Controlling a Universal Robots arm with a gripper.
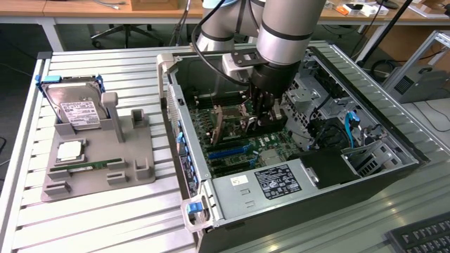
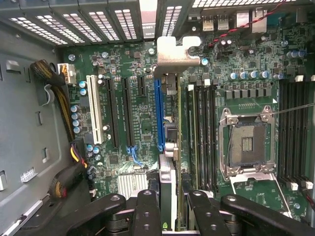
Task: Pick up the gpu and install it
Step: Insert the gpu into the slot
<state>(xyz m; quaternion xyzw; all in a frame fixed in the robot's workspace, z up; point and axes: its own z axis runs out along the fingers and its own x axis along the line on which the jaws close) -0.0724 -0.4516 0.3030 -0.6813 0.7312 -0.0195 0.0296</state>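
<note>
Inside the open computer case (image 1: 184, 105), my gripper (image 1: 258, 117) is shut on the gpu (image 1: 247, 122), which stands on edge a little above the motherboard (image 1: 239, 147). In the wrist view the gpu (image 2: 171, 147) shows edge-on as a thin strip between my two black fingers (image 2: 147, 212), my gripper (image 2: 172, 214) clamping its near end. Its silver end bracket (image 2: 173, 53) points at the case's slotted rear wall. The card hangs right beside the long blue slot (image 2: 159, 113), between that slot and the memory slots (image 2: 201, 128).
The empty CPU socket (image 2: 247, 143), a white slot (image 2: 92, 110) and cable bundles (image 2: 64, 108) surround the card. Outside the case, a grey holder (image 1: 98, 158) carries a hard drive with blue handles (image 1: 77, 105) and a RAM stick (image 1: 84, 167). A keyboard (image 1: 422, 240) lies at the exterior view's lower right.
</note>
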